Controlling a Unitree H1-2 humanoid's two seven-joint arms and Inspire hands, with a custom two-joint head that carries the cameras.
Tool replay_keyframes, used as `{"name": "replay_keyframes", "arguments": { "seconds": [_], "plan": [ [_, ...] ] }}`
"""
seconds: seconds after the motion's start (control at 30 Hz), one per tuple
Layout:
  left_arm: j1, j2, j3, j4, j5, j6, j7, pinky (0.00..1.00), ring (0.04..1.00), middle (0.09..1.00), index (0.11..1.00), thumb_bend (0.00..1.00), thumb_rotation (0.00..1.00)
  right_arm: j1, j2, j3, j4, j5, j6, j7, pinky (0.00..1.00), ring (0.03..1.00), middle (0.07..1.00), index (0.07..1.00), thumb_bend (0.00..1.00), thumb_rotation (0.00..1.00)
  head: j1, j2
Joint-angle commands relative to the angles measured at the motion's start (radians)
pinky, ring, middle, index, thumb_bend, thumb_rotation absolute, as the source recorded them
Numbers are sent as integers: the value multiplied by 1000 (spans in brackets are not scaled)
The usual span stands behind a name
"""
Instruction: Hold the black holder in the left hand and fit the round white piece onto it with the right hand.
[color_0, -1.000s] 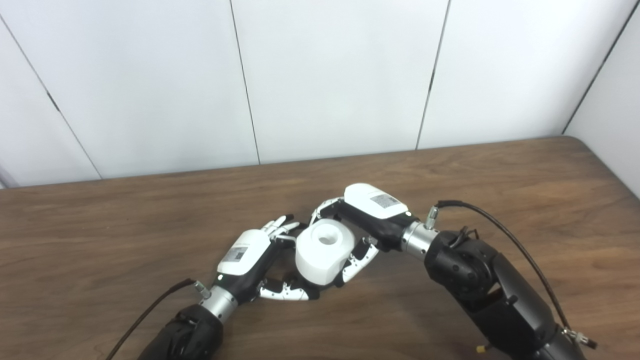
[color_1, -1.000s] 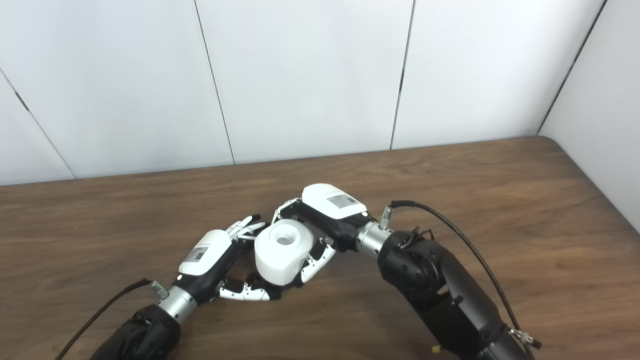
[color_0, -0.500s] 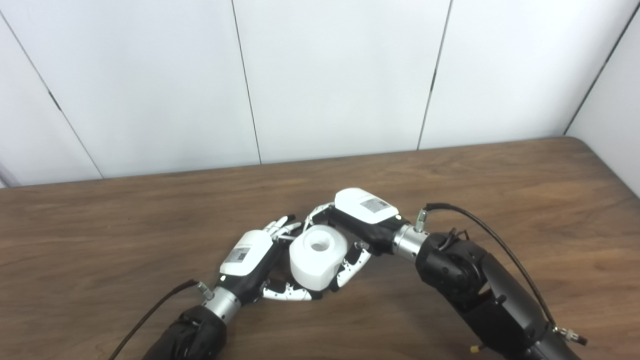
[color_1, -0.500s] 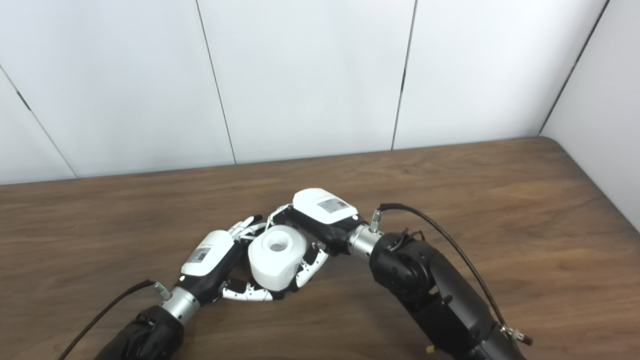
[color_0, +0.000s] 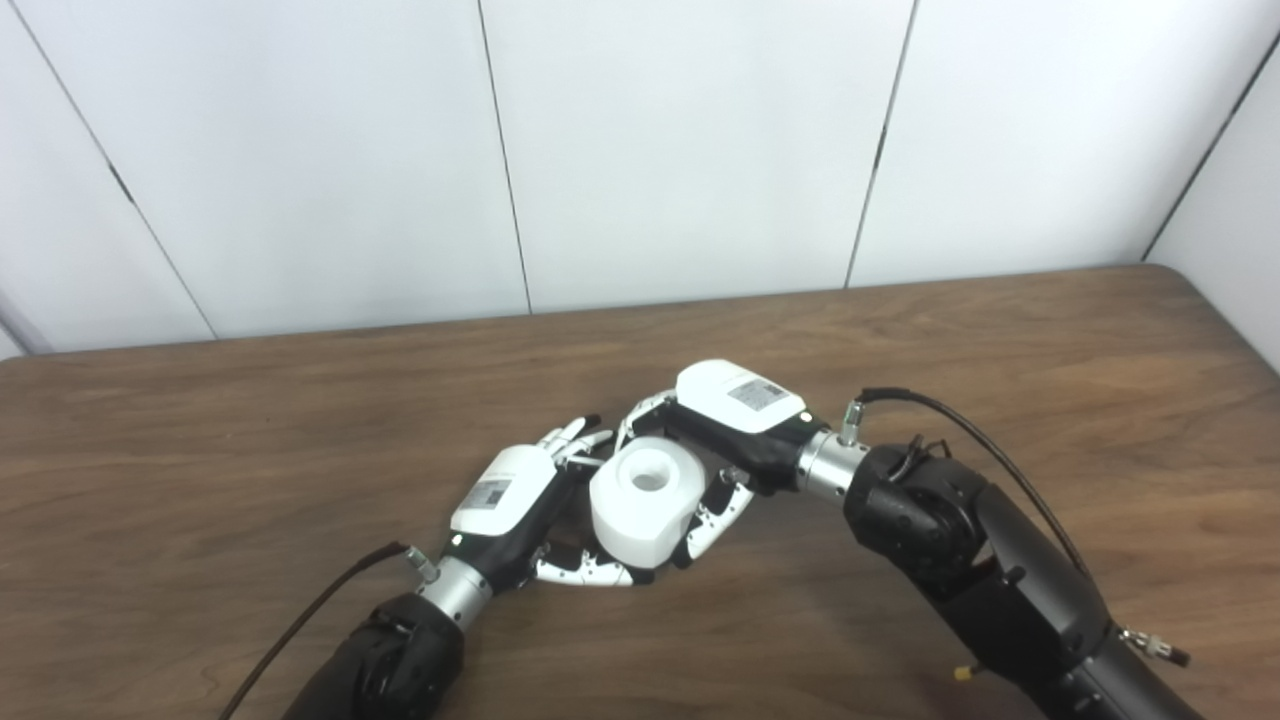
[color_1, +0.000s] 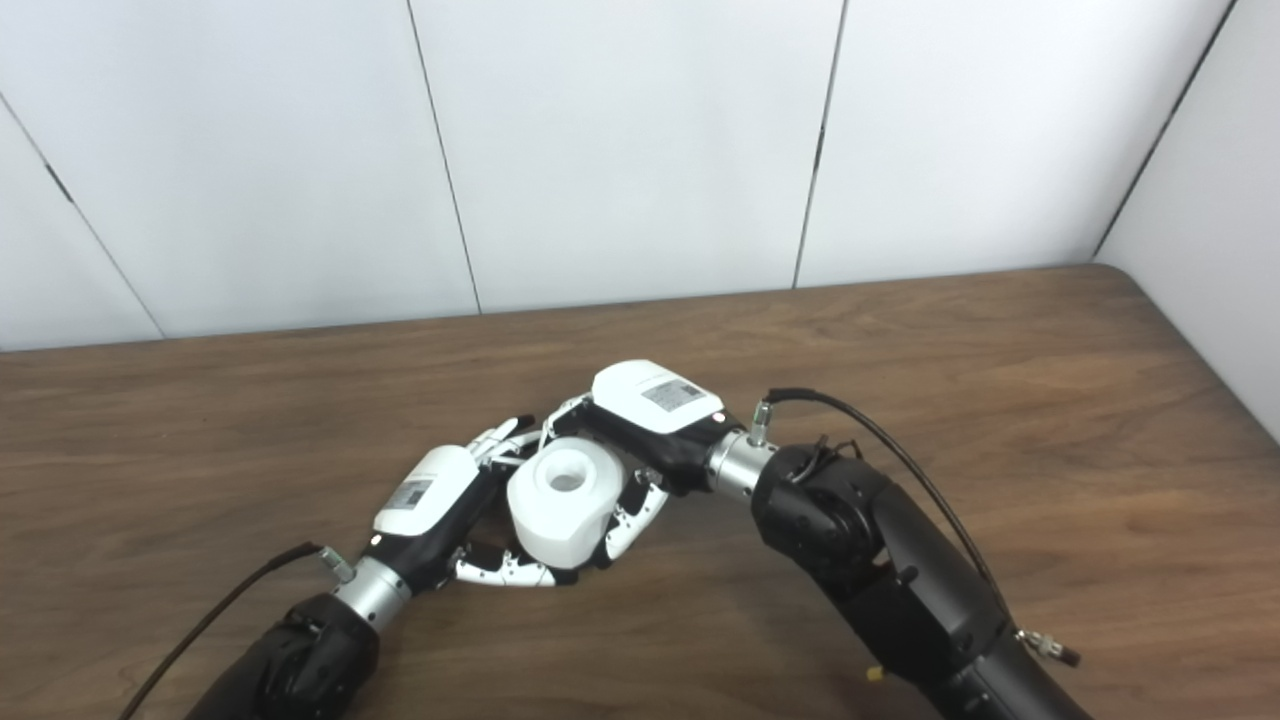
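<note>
The round white piece (color_0: 645, 500), a thick cylinder with a hole in its top, sits between my two hands just above the table. My right hand (color_0: 735, 405) is shut on it, with fingers behind it and the thumb (color_0: 715, 515) on its near side. My left hand (color_0: 503, 492) is curled against its left side, thumb (color_0: 585, 572) under its lower edge. The black holder is almost wholly hidden; only a dark part (color_0: 567, 518) shows between my left palm and the white piece. The same group shows in the right eye view (color_1: 562, 497).
The brown wooden table (color_0: 200, 470) spreads around the hands. White wall panels (color_0: 680, 140) stand behind its far edge, and a side wall lies past the table's right corner (color_0: 1190, 290). A black cable (color_0: 960, 420) loops off my right wrist.
The camera has shifted a little. My right hand has carried the white piece slightly left, closer against my left hand. Both hands keep their hold.
</note>
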Motion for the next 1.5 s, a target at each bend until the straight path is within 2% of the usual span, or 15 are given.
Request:
{"name": "replay_keyframes", "arguments": {
  "seconds": [0.0, 0.03, 0.07, 0.1, 0.2, 0.37, 0.67, 0.93, 1.3, 1.47],
  "plan": [
    [99, -27, -74, 79, 51, 52, -80, 967, 979, 893, 484, 523, 53, -21, -26, -9, -26, 9, -6, 28, 614, 729, 721, 489, 523, 136, 0, 0],
    [99, -27, -74, 80, 51, 51, -79, 967, 979, 892, 484, 523, 53, -20, -27, -11, -31, 9, 2, 34, 619, 730, 727, 492, 523, 138, 0, 0],
    [99, -28, -74, 81, 51, 51, -78, 967, 980, 893, 484, 523, 54, -20, -28, -14, -38, 7, 14, 41, 630, 735, 736, 590, 679, 131, 1, -1],
    [98, -28, -75, 82, 52, 50, -77, 967, 981, 894, 484, 523, 54, -18, -28, -16, -43, 4, 22, 45, 645, 747, 747, 686, 776, 137, 1, -1],
    [99, -27, -74, 84, 51, 47, -74, 966, 979, 894, 484, 523, 54, -11, -27, -27, -58, -7, 42, 50, 643, 748, 760, 762, 832, 131, 1, -1],
    [98, -25, -73, 83, 54, 48, -71, 963, 975, 895, 484, 523, 54, -5, -25, -36, -70, -24, 57, 51, 643, 752, 782, 778, 821, 139, 2, 2],
    [102, -22, -67, 77, 44, 46, -74, 969, 977, 894, 484, 523, 53, 5, -9, -62, -61, -16, 40, 12, 639, 724, 757, 798, 823, 126, 3, 10],
    [102, -19, -66, 71, 42, 53, -83, 972, 980, 894, 484, 523, 54, 9, 2, -85, -57, 1, 21, -9, 573, 697, 757, 815, 810, 127, 2, 14],
    [97, -25, -68, 84, 40, 48, -77, 967, 983, 892, 484, 523, 54, 18, 9, -115, -55, 48, -3, -46, 594, 699, 757, 876, 793, 107, 6, 16],
    [97, -27, -70, 88, 46, 48, -73, 965, 978, 892, 484, 523, 55, 8, 5, -130, -59, 69, 0, -50, 626, 738, 802, 926, 773, 123, 5, 18]
  ]
}}
